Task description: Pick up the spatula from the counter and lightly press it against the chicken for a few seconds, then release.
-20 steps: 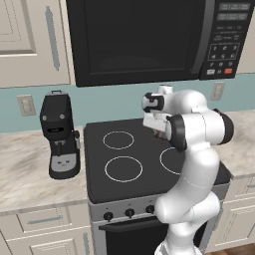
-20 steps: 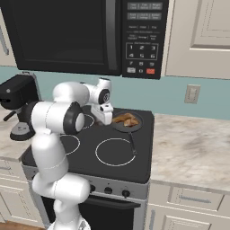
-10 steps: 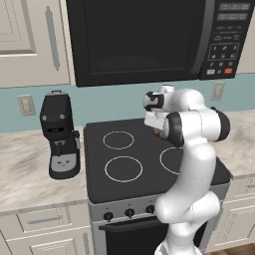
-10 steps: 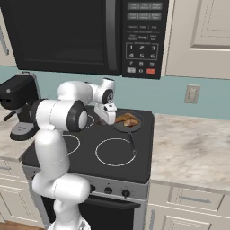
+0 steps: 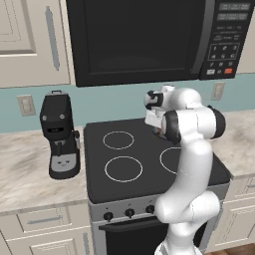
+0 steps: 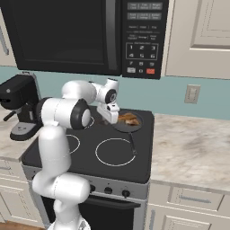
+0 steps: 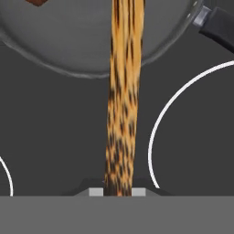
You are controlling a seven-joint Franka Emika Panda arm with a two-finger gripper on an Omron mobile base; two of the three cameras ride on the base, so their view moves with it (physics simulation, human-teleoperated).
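Observation:
My gripper (image 7: pixel 118 192) is shut on the spatula (image 7: pixel 121 91), a mottled orange-brown wooden strip that runs away from the fingertips and out over the rim of the dark pan (image 7: pixel 91 68). A brown corner of the chicken (image 7: pixel 36 2) lies inside the pan, left of the spatula; whether the blade touches it is hidden. From the right base view the gripper (image 6: pixel 111 117) hangs low at the left edge of the pan (image 6: pixel 134 126), which holds the chicken (image 6: pixel 129 118) on the back right burner. In the left base view the gripper (image 5: pixel 152 119) is partly behind my own arm.
The pan's black handle (image 6: pixel 133 144) points toward the stove front. A black coffee machine (image 5: pixel 60 134) stands on the counter left of the stove. The microwave (image 5: pixel 149 40) hangs close above. Marble counter (image 6: pixel 193 143) stretches to the right.
The hand has edged slightly down and toward the pan with the spatula in it. The grip is unchanged.

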